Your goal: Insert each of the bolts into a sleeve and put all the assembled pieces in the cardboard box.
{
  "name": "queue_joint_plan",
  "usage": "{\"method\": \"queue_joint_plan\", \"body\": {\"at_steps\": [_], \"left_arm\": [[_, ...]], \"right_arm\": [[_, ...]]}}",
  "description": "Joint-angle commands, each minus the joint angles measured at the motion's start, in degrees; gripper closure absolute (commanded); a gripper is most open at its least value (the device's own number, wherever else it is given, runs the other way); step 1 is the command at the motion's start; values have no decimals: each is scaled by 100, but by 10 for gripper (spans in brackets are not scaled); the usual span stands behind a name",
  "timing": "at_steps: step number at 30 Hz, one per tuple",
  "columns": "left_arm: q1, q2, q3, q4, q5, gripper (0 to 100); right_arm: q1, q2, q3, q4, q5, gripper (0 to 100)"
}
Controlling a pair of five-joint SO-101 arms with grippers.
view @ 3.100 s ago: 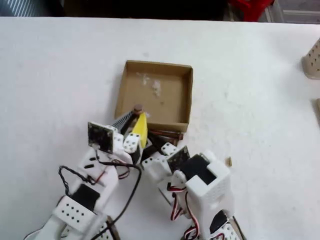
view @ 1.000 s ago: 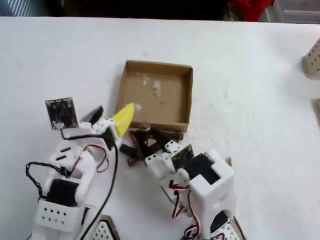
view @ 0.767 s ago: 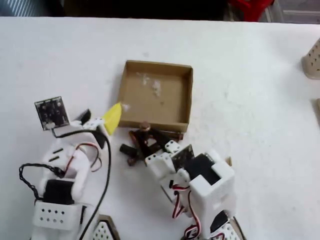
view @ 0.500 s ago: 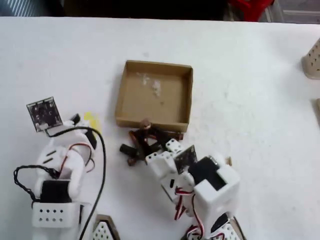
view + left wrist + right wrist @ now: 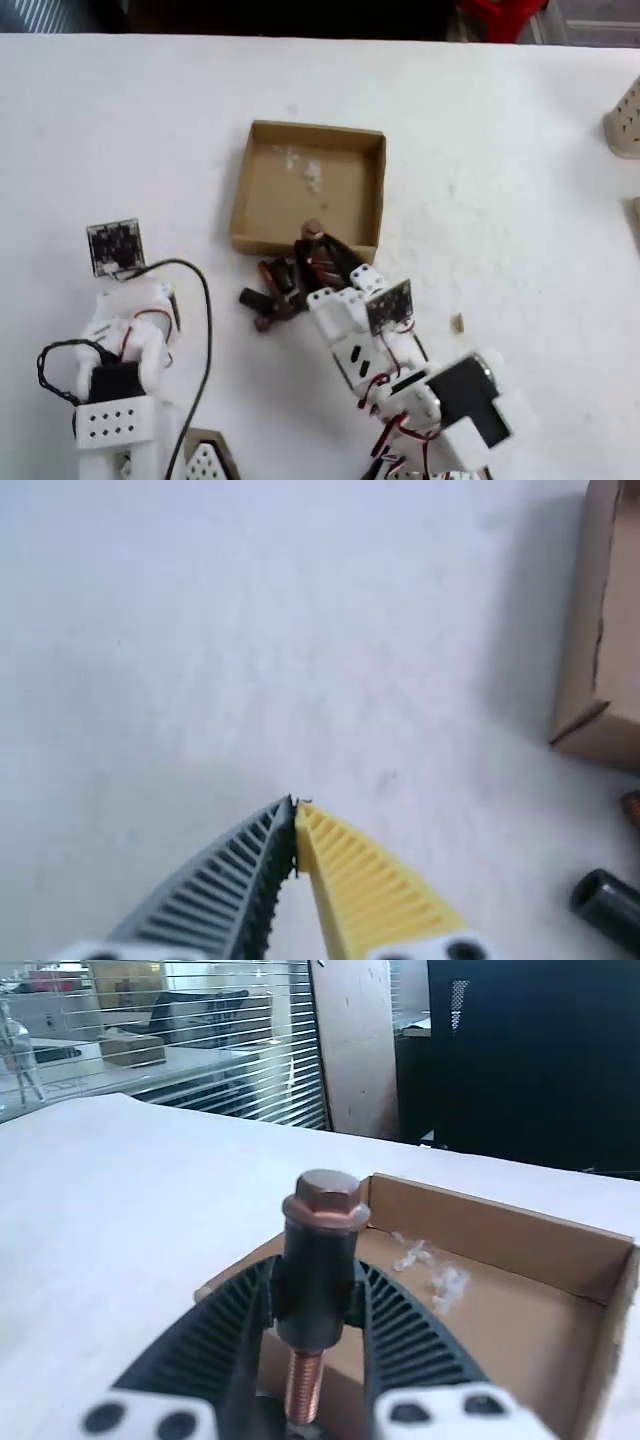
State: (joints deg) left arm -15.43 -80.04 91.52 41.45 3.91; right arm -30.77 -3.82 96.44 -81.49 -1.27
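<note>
Right gripper is clamped around a dark sleeve with a copper bolt pushed through it. The bolt head sits on top and the thread pokes out below, and the piece stands upright. Seen from above, this gripper is at the near wall of the cardboard box, which has only white scraps inside.

The step in hand looks like delivery of a finished piece. The next move would need it carried over the wall, then let go above the box floor.

A pile of loose bolts and sleeves lies on the table just in front of the box.

Left gripper points down at bare table beside the box, fingers pressed together on nothing.
</note>
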Motion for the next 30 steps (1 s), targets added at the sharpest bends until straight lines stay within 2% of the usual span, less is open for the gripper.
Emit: {"method": "queue_joint_plan", "body": {"at_steps": [1, 4, 10, 18, 21, 25, 30], "left_arm": [[-233, -92, 378, -633, -422, 977], [-259, -84, 589, -1143, -422, 977], [-259, -84, 589, -1064, -440, 977], [-259, -84, 589, -1064, -440, 977], [-259, -84, 589, -1064, -440, 977], [-259, -84, 589, -1064, -440, 977], [-259, -84, 589, -1055, -440, 977]], "right_arm": [[374, -831, -35, 611, 70, 982], [470, -1446, -53, 1534, 70, 982], [602, -2941, -123, 3354, 70, 982], [901, -5112, -1327, 7609, 70, 981], [927, -5701, -1873, 8822, 79, 980], [927, -6035, -2593, 9789, 79, 978], [927, -5640, -3719, 10897, 281, 978]]}}
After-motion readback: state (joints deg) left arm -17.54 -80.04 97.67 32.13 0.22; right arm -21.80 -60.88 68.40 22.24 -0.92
